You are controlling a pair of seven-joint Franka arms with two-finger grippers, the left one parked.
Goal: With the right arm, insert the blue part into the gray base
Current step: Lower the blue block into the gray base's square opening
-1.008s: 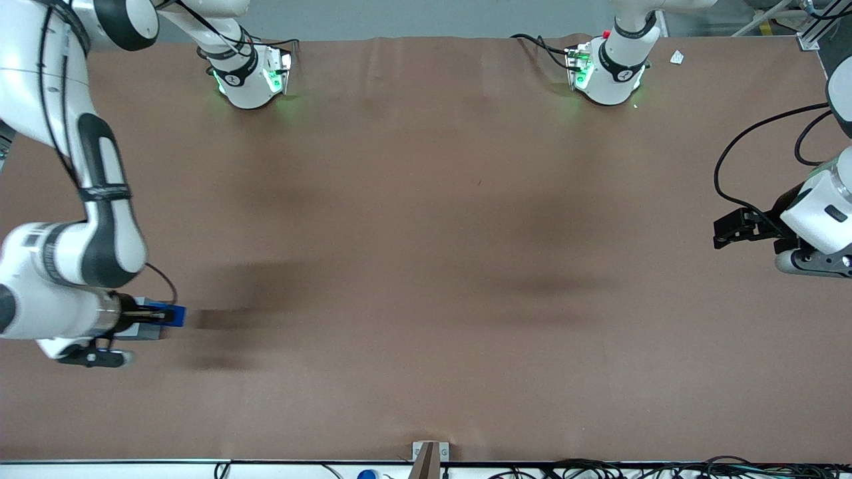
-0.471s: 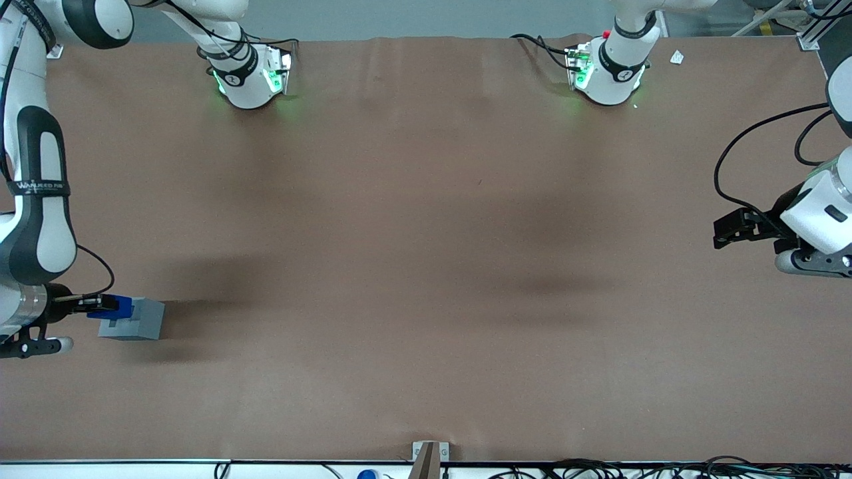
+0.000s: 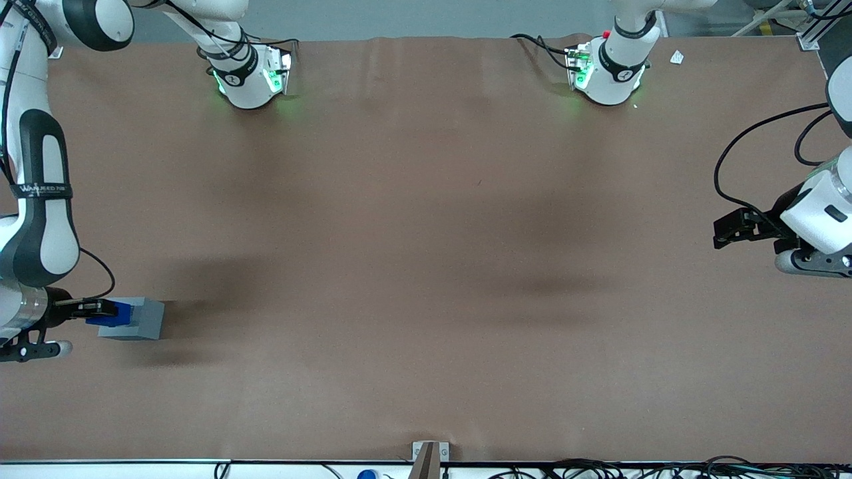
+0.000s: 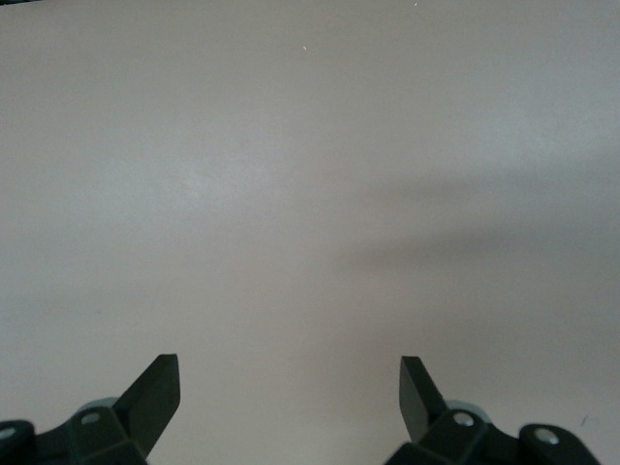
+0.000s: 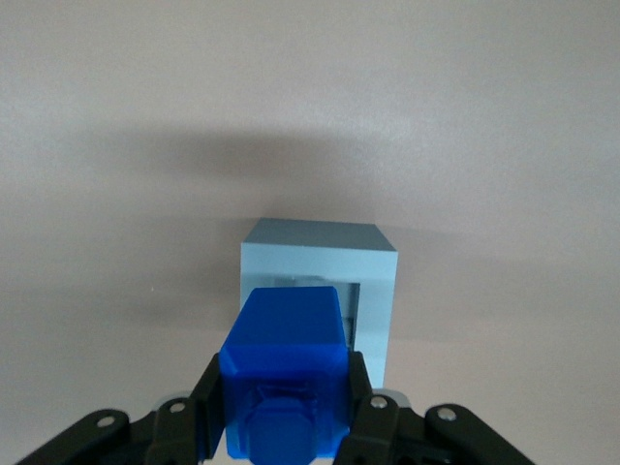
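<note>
The gray base [image 3: 141, 319] rests on the brown table at the working arm's end, fairly near the front camera. My right gripper [image 3: 100, 311] is shut on the blue part [image 3: 114, 313], which sits at the base's edge, over its recess. In the right wrist view the blue part [image 5: 284, 373] is clamped between the black fingers [image 5: 205, 397] and covers much of the recess of the gray base [image 5: 320, 271]. How deep the part sits in the recess is hidden.
The brown table [image 3: 426, 266] stretches wide toward the parked arm's end. Two arm bases [image 3: 249, 73] [image 3: 609, 66] stand at the table's edge farthest from the camera. Cables [image 3: 739, 153] trail near the parked arm.
One second ago the gripper held the blue part past the base toward the table's middle. It has drawn back toward the working arm's end, and the part now sits at the base's recess.
</note>
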